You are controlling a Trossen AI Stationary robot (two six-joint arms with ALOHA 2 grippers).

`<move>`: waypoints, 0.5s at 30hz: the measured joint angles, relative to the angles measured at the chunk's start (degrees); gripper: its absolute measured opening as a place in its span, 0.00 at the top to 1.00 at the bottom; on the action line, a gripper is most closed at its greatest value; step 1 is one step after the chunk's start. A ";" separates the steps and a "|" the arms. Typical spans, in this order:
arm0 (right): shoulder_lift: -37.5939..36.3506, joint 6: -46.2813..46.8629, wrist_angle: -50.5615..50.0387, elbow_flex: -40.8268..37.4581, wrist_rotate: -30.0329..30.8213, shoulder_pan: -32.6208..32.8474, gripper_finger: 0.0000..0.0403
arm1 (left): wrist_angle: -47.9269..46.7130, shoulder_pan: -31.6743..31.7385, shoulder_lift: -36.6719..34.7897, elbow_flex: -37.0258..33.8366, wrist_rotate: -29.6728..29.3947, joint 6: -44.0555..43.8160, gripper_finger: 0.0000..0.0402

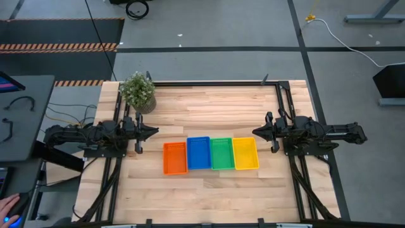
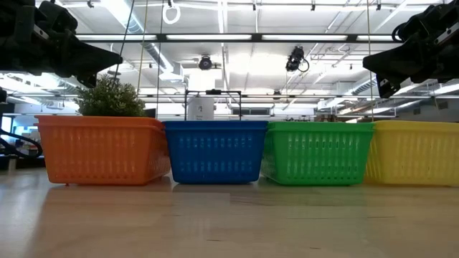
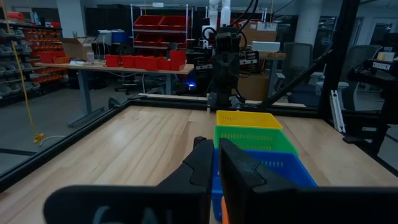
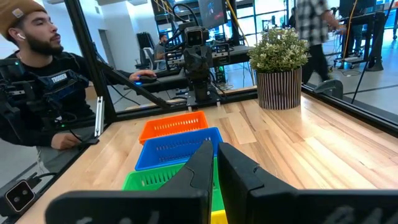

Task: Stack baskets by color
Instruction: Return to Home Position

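Note:
An orange basket [image 1: 175,158], a blue basket [image 1: 198,152], a green basket [image 1: 222,153] and a yellow basket [image 1: 245,153] stand side by side in a row at the table's middle, bottoms on the wood. In the low view they show as orange [image 2: 100,150], blue [image 2: 215,150], green [image 2: 319,150] and yellow [image 2: 416,150]. My left gripper [image 1: 155,132] hovers level above the table, left of the row, shut and holding nothing. My right gripper [image 1: 254,132] hovers level to the right, likewise shut. Both point toward the row, as their wrist views show [image 3: 212,144] [image 4: 214,146].
A potted plant [image 1: 138,90] stands at the table's far left corner. A black frame [image 1: 209,83] runs along the table's far edge and sides. A person [image 4: 37,68] sits beyond the table's left side. Bare wood [image 1: 209,196] lies between the row and the near edge.

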 joint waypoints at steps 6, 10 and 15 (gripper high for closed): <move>0.00 0.00 0.00 0.00 0.00 0.01 0.93 | 0.00 0.01 0.00 0.00 0.00 -0.02 0.94; -0.01 -0.01 0.00 0.00 0.00 0.01 0.93 | 0.00 0.02 0.00 0.00 0.00 -0.02 0.93; -0.02 0.00 0.00 0.00 0.00 0.00 0.93 | 0.00 0.01 -0.01 0.00 0.00 -0.02 0.91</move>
